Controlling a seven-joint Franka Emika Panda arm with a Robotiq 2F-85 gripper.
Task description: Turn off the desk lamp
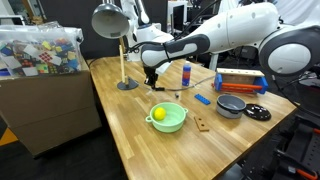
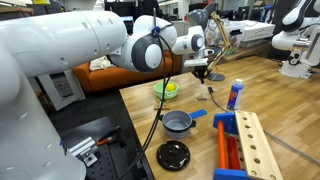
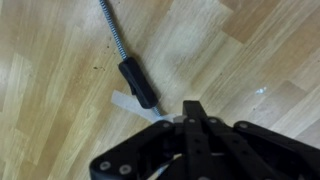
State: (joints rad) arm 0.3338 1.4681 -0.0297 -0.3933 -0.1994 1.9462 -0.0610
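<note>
The desk lamp (image 1: pixel 123 60) stands at the back of the wooden table, with a grey dome head, thin pale stem and round dark base. In an exterior view its stem (image 2: pixel 213 42) shows behind my arm. In the wrist view its cord (image 3: pixel 113 30) runs across the tabletop to a black inline switch (image 3: pixel 138 82). My gripper (image 1: pixel 152 80) points down just to the right of the lamp base, low over the table. It also shows in an exterior view (image 2: pixel 200 72). In the wrist view my gripper (image 3: pixel 190 108) is shut and empty, its tips just beside the switch's near end.
A green bowl (image 1: pixel 172 123) holds a yellow ball. A blue bottle (image 1: pixel 186 73), blue Lego brick (image 1: pixel 202 99), small wooden block (image 1: pixel 203 124), grey pot (image 1: pixel 231 105), black lid (image 1: pixel 258 113) and orange-and-wood rack (image 1: pixel 240 82) lie on the table. A box of clutter (image 1: pixel 40 50) stands beside it.
</note>
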